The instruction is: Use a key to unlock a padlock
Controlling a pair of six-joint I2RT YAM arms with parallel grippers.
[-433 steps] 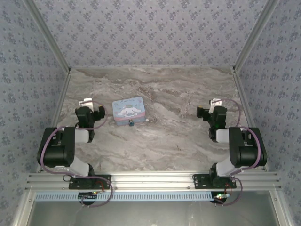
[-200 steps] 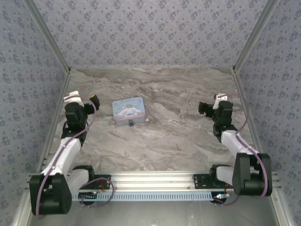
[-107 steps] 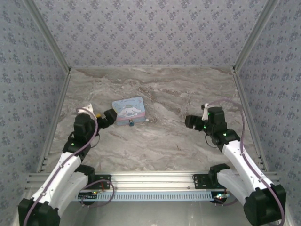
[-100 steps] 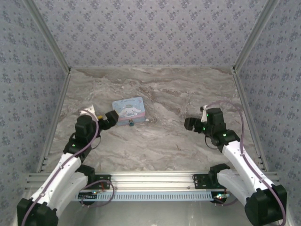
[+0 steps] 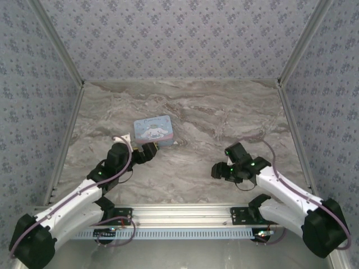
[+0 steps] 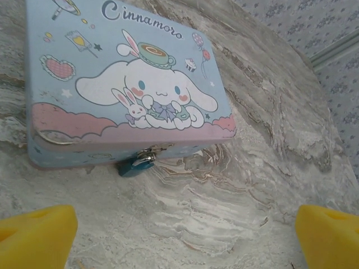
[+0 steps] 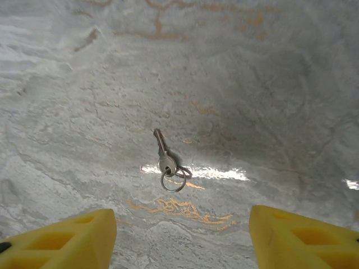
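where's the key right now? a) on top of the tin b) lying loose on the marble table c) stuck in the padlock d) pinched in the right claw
b, the key lies flat on the bare table, ahead of the right claw, whose fingers stand apart and clear of it.

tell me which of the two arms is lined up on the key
The right arm: the key lies on the table straight ahead between its fingers. The left arm's fingers face the tin and padlock instead.
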